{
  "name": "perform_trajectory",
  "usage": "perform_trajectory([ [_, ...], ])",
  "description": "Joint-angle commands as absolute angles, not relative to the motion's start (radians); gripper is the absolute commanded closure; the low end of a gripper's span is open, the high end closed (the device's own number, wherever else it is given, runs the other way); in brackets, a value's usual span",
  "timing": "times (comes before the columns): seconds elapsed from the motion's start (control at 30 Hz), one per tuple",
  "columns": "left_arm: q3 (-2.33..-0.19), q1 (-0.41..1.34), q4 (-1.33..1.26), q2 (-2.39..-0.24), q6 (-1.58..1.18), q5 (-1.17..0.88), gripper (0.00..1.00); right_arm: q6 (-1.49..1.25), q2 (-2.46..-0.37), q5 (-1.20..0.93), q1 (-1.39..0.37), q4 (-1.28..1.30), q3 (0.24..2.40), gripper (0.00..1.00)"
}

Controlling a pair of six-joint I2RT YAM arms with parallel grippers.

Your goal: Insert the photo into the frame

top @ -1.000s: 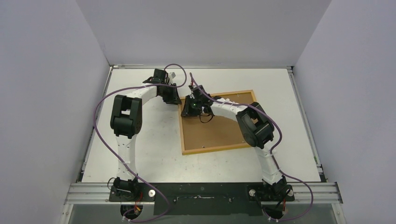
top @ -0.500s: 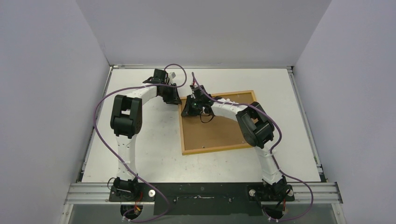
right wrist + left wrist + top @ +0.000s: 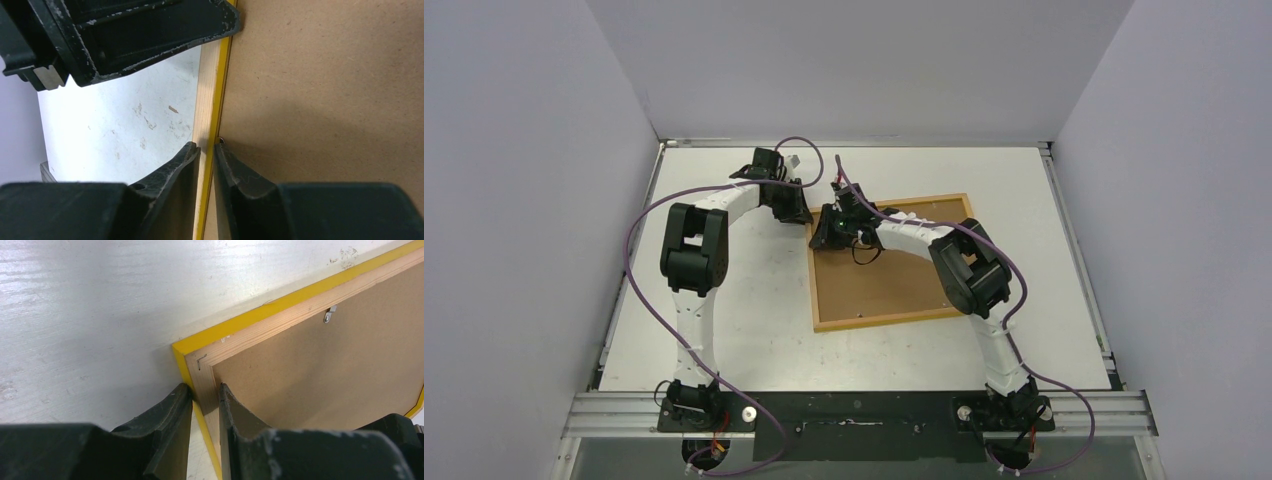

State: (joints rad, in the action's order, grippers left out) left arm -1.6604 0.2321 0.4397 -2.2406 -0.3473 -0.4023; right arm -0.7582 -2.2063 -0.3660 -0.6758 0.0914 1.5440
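White table [image 3: 724, 330], grey walls [image 3: 524, 200]. We record the left gripper [image 3: 205, 390] pinching the frame [image 3: 280, 307] by its far-left corner rail, the right gripper [image 3: 206, 146] just beside it pinching the same rail, barely shifted since before. Frame lies face down, backing board [image 3: 894, 280] uppermost, unmoved.

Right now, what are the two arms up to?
The frame lies face down on the table, with the brown backing board up. Both arms work its left edge near the far corner: the left gripper and the right gripper each pinch that rail. The photo shows in no view.
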Motion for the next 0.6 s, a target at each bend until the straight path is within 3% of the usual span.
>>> perform_trajectory([
  [0.0,-1.607,0.250,0.539,-2.345,-0.322,-0.408,0.89,-0.768,-2.284,-0.324,-0.683,0.130,1.499,0.78],
  [0.57,-1.603,0.250,0.537,-2.347,-0.319,-0.409,0.89,-0.777,-2.291,-0.369,-0.679,0.126,1.464,0.78],
])
